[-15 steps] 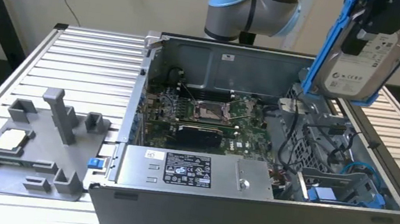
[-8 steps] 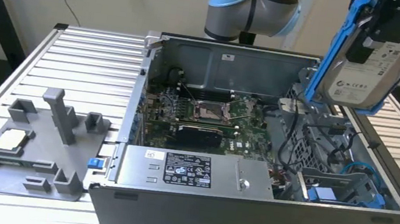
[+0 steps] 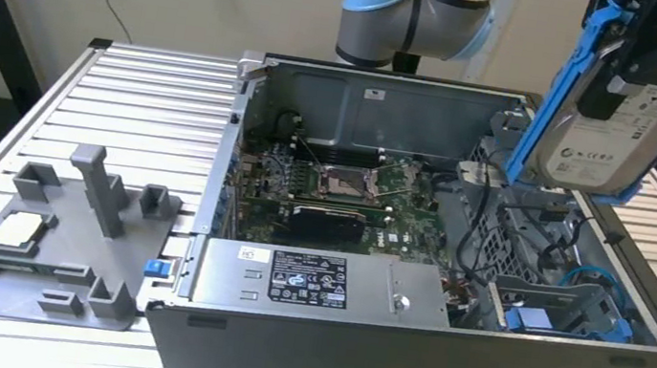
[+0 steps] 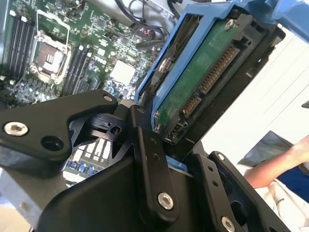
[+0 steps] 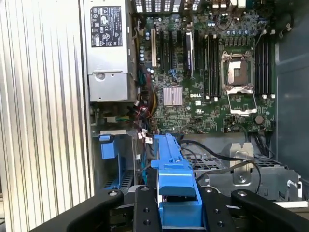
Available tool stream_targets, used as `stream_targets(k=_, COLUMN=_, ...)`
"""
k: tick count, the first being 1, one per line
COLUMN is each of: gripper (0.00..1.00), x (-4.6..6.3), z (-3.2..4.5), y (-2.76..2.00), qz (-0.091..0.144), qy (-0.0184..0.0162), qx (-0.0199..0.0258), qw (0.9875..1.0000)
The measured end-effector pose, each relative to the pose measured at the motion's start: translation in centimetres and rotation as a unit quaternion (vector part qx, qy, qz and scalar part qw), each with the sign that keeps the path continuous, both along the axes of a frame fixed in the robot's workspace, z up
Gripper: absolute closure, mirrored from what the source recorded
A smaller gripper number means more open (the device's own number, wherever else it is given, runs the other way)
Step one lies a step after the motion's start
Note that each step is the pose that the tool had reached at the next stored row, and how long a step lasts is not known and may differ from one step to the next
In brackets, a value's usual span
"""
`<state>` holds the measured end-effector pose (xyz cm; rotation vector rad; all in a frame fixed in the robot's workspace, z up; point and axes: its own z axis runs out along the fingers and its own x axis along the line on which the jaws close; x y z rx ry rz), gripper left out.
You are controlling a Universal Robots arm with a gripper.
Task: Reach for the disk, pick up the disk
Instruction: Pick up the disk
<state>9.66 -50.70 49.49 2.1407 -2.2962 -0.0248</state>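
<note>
The hand (image 3: 653, 70) is clamped on the disk (image 3: 600, 135), holding it upright in the air. It hangs above the open case (image 3: 408, 350) on the counter (image 3: 148, 91).

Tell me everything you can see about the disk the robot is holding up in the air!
The disk is a flat, silver-grey metal rectangle with a white label printed in black. Blue plastic rails frame its sides. In the second wrist view its underside is a green circuit board with connector slots. It hangs nearly upright, slightly tilted, above the open computer case, at the exterior view's right. The black gripper is clamped on it, fingers pressing the blue frame. Nothing else touches it.
</note>
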Motion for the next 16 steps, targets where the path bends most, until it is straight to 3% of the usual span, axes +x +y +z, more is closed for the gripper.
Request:
stream_targets(k=8, gripper=1.0, x=-0.1, z=-0.11, y=-1.78, qz=0.0, qy=0.0, qx=-0.0003, qw=1.0)
stream_targets(k=16, gripper=1.0, x=-0.1, z=-0.31, y=-4.03, qz=0.0, qy=0.0009, qx=-0.0002, qw=1.0)
